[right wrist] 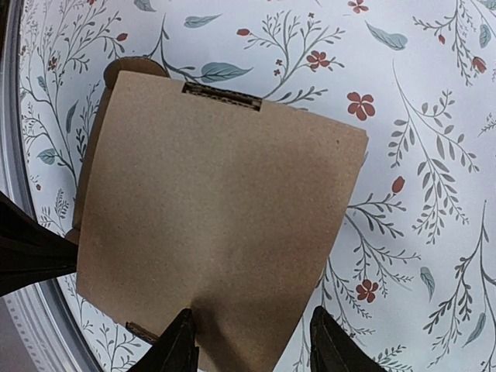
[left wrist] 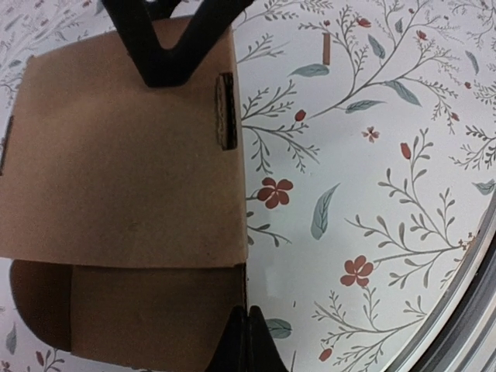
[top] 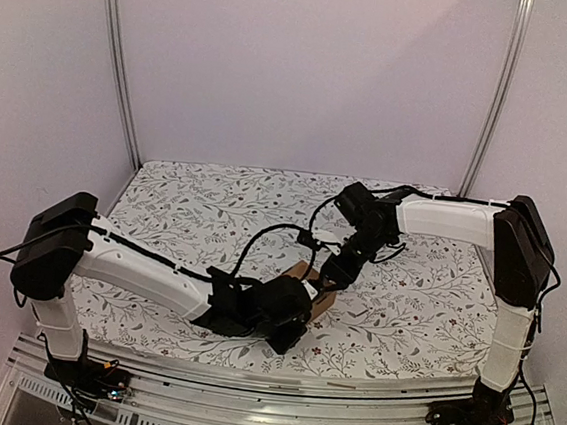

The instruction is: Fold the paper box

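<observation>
Closest to the left wrist lens, the left pincer (left wrist: 248, 339) is shut, its tips meeting on the upright corner edge of the paper box (left wrist: 116, 155). It appears to nip that thin wall so the carton cannot slide. The box sits mid-desk between the two arms, partly formed, with a flat top panel (right wrist: 217, 217) lying over an open cavity and a slot (left wrist: 226, 111) cut at one edge. From the far side the right pincer (right wrist: 254, 329) reaches in, jaws half apart and gripping nothing. One of its tips is over the panel, probably to press it down while the other arm anchors. Around the box lies the floral desk (left wrist: 372, 194), with a small brown strip (left wrist: 326, 48) well apart and a metal rail (left wrist: 465, 310) along the edge. Both pincers crowd the carton, so each arm limits the other's room.
</observation>
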Tool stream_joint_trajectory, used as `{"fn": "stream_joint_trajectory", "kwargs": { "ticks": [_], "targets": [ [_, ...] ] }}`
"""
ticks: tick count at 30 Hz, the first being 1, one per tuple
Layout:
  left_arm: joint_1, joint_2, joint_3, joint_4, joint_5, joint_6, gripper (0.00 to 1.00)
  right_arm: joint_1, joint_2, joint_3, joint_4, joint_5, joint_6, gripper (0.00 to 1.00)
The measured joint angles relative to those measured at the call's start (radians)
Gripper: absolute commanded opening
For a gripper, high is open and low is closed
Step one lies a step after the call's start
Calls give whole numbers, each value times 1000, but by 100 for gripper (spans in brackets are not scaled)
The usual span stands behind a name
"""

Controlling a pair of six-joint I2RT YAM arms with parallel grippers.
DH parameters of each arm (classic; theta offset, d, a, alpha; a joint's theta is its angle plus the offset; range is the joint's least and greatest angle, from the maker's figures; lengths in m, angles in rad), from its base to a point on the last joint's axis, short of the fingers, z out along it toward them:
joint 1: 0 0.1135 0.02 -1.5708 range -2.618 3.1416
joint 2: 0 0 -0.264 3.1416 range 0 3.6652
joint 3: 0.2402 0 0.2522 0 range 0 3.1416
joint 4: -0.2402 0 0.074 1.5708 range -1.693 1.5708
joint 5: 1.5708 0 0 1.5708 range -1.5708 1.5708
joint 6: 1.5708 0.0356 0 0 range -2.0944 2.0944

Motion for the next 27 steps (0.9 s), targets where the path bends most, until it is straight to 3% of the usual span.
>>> {"fn": "stream_joint_trajectory", "kwargs": {
  "ticks": [27],
  "targets": [
    [0, 11, 20, -24, -18, -23, 0, -14, 7, -1, -1, -31, 35, 48]
  ]
}}
